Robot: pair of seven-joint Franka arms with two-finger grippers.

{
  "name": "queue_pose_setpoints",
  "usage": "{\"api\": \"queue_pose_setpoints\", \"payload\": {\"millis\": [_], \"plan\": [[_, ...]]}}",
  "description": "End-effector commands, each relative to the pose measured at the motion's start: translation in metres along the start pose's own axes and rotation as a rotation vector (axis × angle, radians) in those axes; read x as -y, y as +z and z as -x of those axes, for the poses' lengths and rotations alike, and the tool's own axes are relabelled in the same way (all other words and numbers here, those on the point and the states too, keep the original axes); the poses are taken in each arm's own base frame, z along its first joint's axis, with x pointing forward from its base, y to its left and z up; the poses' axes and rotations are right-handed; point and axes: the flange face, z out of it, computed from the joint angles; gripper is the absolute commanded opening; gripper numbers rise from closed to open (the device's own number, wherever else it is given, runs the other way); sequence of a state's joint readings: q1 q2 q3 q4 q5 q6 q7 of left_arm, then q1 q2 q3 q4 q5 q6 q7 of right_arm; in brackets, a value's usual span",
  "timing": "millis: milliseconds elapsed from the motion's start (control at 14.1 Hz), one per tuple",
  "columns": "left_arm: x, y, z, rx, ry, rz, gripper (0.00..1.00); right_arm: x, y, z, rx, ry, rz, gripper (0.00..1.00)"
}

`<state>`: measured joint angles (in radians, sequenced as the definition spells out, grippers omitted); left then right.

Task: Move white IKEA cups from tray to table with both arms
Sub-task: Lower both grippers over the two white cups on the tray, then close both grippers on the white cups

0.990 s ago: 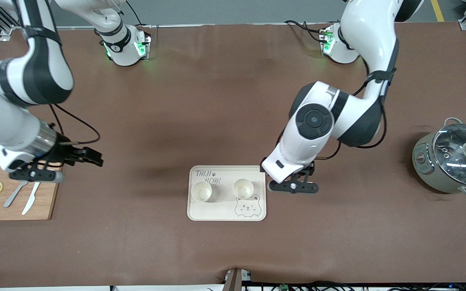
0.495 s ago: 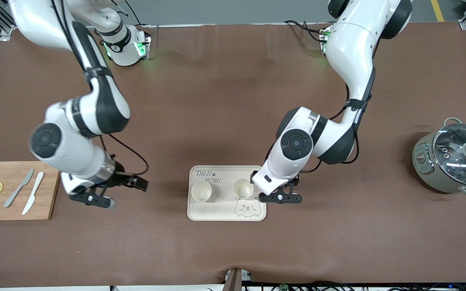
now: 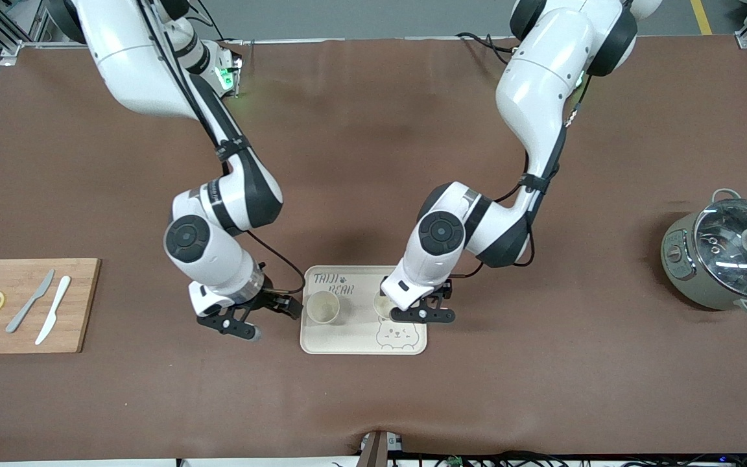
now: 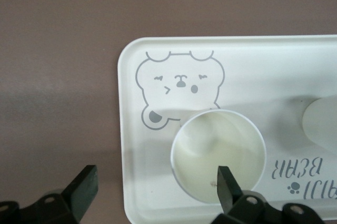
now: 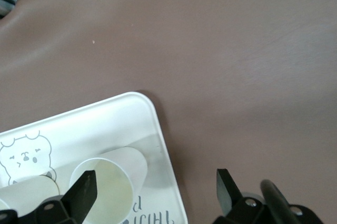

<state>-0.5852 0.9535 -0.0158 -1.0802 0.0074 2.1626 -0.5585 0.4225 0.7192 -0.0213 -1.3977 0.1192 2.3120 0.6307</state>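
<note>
Two white IKEA cups stand upright on the cream bear-print tray [image 3: 364,344]. One cup [image 3: 323,307] is toward the right arm's end. The other cup [image 3: 380,307] is partly hidden under the left hand. My left gripper [image 3: 437,297] is open over the tray's edge; in the left wrist view [image 4: 156,184] one finger lies over that cup [image 4: 216,153] and the other over bare table. My right gripper [image 3: 286,305] is open beside the tray's other edge; in the right wrist view [image 5: 156,190] one finger overlaps the near cup [image 5: 108,182].
A wooden cutting board [image 3: 82,305] with lemon slices and two knives lies at the right arm's end. A grey pot with a glass lid [image 3: 727,253] stands at the left arm's end. The brown table mat surrounds the tray.
The right arm swung from over the cutting board to the tray's edge. The left gripper moved from beside the tray to over its edge by the cup. The cups stayed put.
</note>
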Motion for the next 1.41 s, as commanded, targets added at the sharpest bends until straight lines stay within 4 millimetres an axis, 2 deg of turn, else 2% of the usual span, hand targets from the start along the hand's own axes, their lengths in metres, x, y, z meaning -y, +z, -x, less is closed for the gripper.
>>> {"api": "queue_pose_setpoints", "payload": {"millis": [0,354,495,566,636,707,778,848,1061,1131,1273,1343], "plan": [[-0.010,0.020,0.005,-0.017,-0.006,-0.015,1.00,0.008,0.017,0.001,-0.027,-0.012,0.022,1.00],[-0.009,0.029,0.004,-0.042,-0.028,-0.008,1.00,0.028,0.054,0.028,-0.027,-0.036,0.027,1.00],[-0.008,0.032,0.004,-0.042,-0.029,-0.007,1.00,0.033,0.063,0.036,-0.024,-0.045,0.032,1.00],[-0.010,0.031,0.006,-0.033,-0.054,0.001,0.34,0.035,0.066,0.040,-0.025,-0.059,0.041,1.00],[-0.006,0.031,0.004,-0.017,-0.086,0.009,0.00,0.036,0.067,0.041,-0.028,-0.069,0.047,1.00],[-0.009,0.034,0.007,-0.014,-0.085,0.010,0.00,0.035,0.070,0.042,-0.032,-0.083,0.058,0.82],[-0.007,0.033,0.006,-0.014,-0.088,0.010,0.00,0.037,0.071,0.044,-0.044,-0.116,0.075,0.59],[-0.008,0.033,0.007,-0.014,-0.086,0.010,0.00,0.038,0.070,0.045,-0.049,-0.131,0.087,0.44],[-0.008,0.032,0.006,-0.017,-0.085,0.008,0.00,0.036,0.065,0.041,-0.053,-0.130,0.086,0.10],[-0.010,0.030,0.006,-0.019,-0.085,0.011,0.00,0.036,0.063,0.040,-0.054,-0.128,0.085,0.00],[-0.010,0.021,0.004,-0.025,-0.088,0.018,0.00,0.041,0.057,0.040,-0.055,-0.124,0.075,0.00],[-0.010,0.011,0.002,-0.032,-0.089,0.024,0.00,0.043,0.051,0.040,-0.059,-0.123,0.068,0.00]]}}
